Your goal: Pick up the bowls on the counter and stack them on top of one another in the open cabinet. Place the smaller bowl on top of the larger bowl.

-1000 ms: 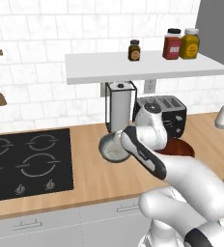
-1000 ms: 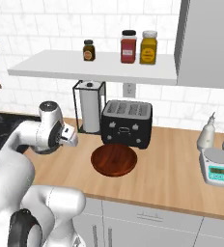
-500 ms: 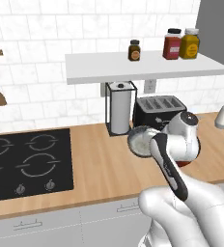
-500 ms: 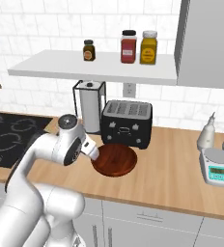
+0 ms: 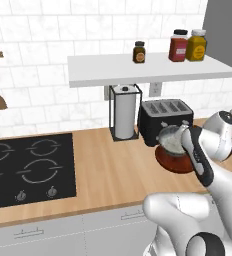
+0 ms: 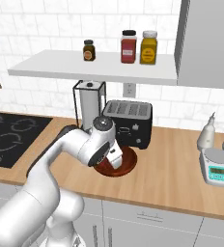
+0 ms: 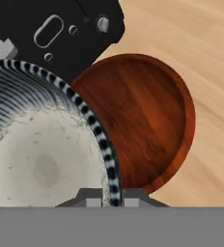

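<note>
My claw (image 7: 113, 200) pinches the smaller bowl (image 7: 41, 154) by its rim above the larger bowl (image 7: 143, 120); next, lower it into the larger bowl.

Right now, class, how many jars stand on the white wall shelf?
3, all on the shelf: a small dark jar toward its left, then a red jar and a yellow jar side by side toward its right.
</note>
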Controlling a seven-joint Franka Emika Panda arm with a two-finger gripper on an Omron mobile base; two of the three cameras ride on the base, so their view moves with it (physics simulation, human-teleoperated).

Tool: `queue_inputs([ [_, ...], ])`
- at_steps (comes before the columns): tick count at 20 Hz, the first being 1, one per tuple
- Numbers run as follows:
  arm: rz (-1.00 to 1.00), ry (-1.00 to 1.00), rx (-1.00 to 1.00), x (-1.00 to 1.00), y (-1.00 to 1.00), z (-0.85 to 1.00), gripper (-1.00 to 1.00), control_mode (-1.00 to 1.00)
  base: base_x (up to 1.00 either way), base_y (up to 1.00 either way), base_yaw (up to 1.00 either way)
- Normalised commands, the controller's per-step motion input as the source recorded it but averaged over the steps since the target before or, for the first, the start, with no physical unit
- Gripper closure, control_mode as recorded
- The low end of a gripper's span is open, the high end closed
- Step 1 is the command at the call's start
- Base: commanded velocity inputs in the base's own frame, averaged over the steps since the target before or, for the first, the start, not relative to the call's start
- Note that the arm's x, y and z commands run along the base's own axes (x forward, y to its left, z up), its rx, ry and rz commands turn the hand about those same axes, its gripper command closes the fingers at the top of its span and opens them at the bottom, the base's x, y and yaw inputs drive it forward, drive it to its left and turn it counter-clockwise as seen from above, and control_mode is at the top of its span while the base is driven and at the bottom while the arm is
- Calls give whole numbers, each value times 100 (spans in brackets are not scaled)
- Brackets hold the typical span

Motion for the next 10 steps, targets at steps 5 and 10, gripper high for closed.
queue_inputs([
  [5, 0, 4, 0, 5, -21, -30, 100, -100, 0, 0, 0],
  [10, 0, 6, 0, 12, -24, -46, 100, -100, 0, 0, 0],
])
